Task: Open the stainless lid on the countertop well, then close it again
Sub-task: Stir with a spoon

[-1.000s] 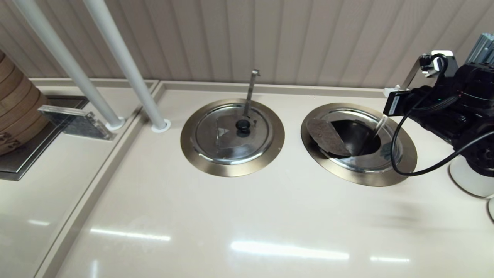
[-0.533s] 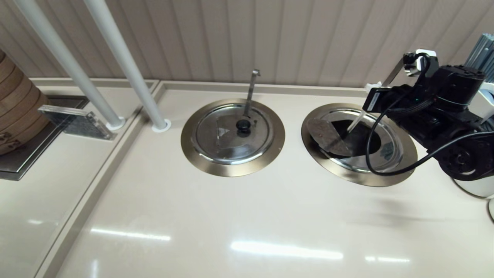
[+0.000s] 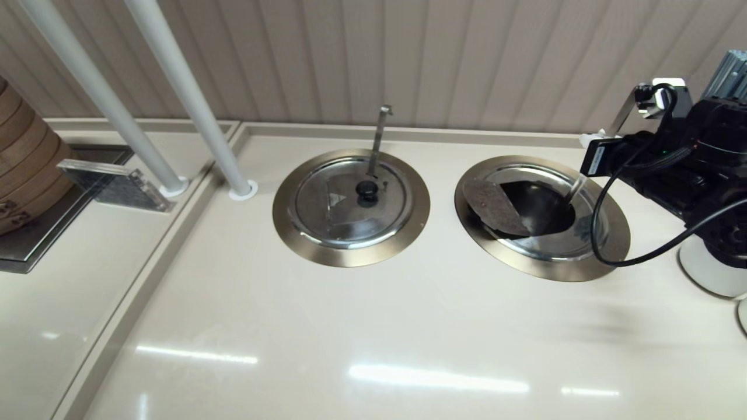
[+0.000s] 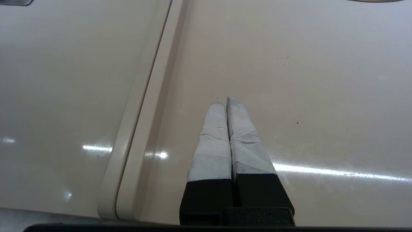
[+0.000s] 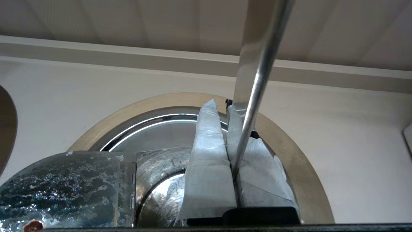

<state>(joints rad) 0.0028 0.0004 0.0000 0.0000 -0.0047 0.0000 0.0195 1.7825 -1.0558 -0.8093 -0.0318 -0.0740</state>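
Two wells are counted in the tabletop [image 3: 362, 338]: one [image 3: 351, 207] with its lid [image 3: 350, 204] shut, one [image 3: 543, 217] whose lid [image 3: 586, 230] has its flap [image 3: 493, 205] folded open. Two utensil handles are seen, one upright [image 3: 379, 140], one leaning [image 5: 257, 80]. Two white poles [image 3: 187, 99] are counted. Two claws are seen, left [image 4: 222, 101] and right [image 5: 219, 108].

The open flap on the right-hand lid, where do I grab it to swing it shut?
Take the flap by its free curved edge, from the left: it lies flipped over, no knob showing, hinged near the middle. The right gripper is shut on the utensil handle.
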